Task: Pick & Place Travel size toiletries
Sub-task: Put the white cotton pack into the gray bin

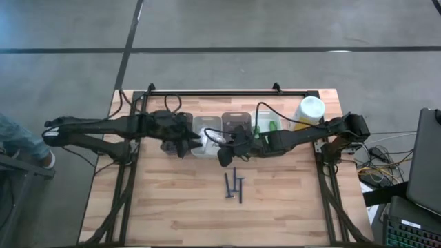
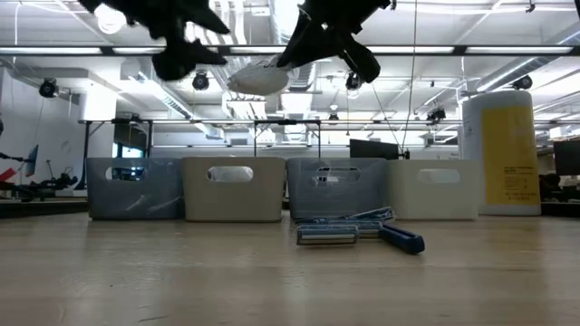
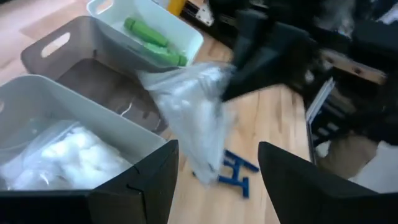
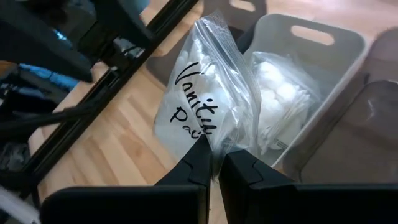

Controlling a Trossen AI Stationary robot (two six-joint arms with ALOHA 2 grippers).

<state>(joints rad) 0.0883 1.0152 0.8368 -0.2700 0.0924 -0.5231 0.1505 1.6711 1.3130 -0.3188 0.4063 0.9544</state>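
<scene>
While the right gripper (image 4: 214,163) hangs above the white bin (image 4: 348,46), we see its fingers clenched on one corner of a plastic-wrapped packet (image 4: 202,99), clear bag with white round pads inside and handwriting on the film. The packet dangles well off the worktop (image 1: 275,207), over the near edge of that bin, which already holds another such packet (image 4: 280,93).

Handling, as we judge it: light, soft, floppy, and the film is slippery. A corner pinch lets the load swing, so we'd expect sway on any fast move. Best hold is on gathered film near the top seam, not on the pads themselves. Nothing fragile.

The left gripper (image 3: 217,180) sits close by over the same bins, fingers parted with a clear gap, holding nothing and touching nothing. The packet hangs just ahead of it.

Elsewhere: green bottles (image 3: 152,43) lie in another white bin (image 3: 186,34), the blue razors (image 1: 234,186) lie loose on the worktop in front of the row.
</scene>
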